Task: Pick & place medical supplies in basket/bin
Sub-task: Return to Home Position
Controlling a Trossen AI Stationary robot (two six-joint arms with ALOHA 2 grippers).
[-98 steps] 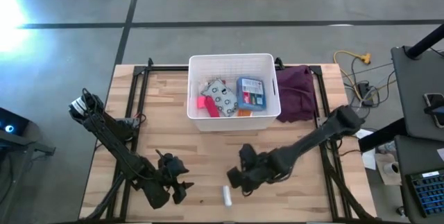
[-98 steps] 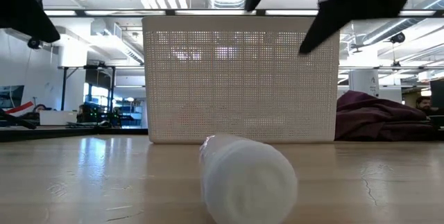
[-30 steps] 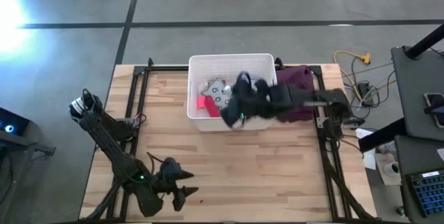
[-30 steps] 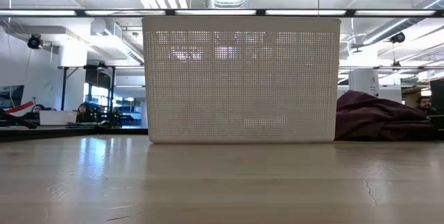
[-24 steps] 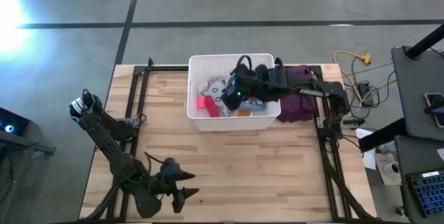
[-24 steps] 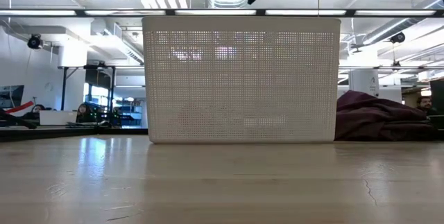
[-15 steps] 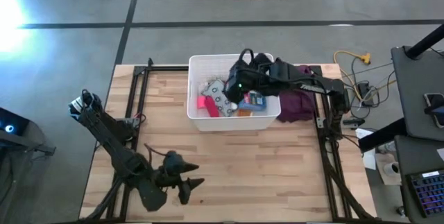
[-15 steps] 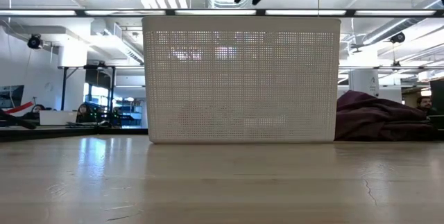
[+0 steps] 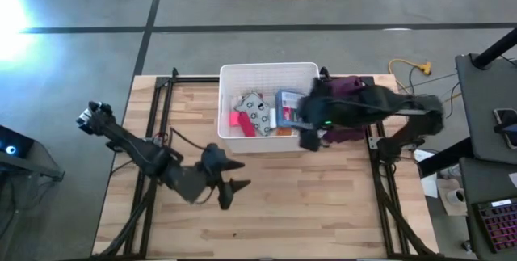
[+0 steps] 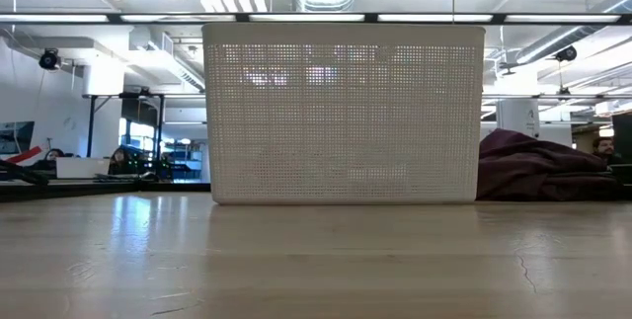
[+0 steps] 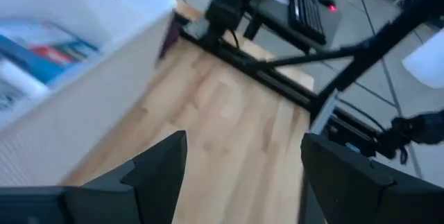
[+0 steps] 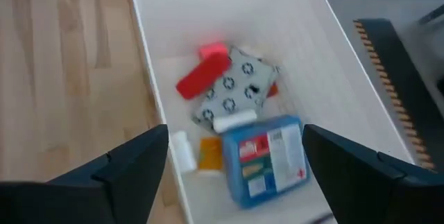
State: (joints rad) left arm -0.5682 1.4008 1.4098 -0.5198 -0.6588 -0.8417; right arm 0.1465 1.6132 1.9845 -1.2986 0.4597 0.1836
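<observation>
The white basket (image 9: 272,73) (image 10: 344,112) stands on the table's far middle. Inside it lie the blue box (image 12: 267,158), the grey-white patterned pack (image 12: 232,92), a red tube (image 12: 205,71), two small white bottles (image 12: 233,121) (image 12: 182,150) and an orange piece (image 12: 208,153). My right gripper (image 9: 304,132) (image 12: 236,137) hovers open above the basket's near right corner and holds nothing. My left gripper (image 9: 230,184) (image 11: 243,137) is open over the wood, near and left of the basket. Neither gripper shows in the low view.
A maroon cloth (image 9: 346,107) (image 10: 538,169) lies right of the basket at the table's far right. Black frame rails (image 9: 157,124) run along the table's left and right sides. Bare wood (image 9: 323,204) spreads across the near half of the table.
My right gripper passed over the basket's inside, then drew back toward the table's right and near side, above the basket's near right corner. My left gripper left the near edge and swung toward the far side and right, closer to the basket.
</observation>
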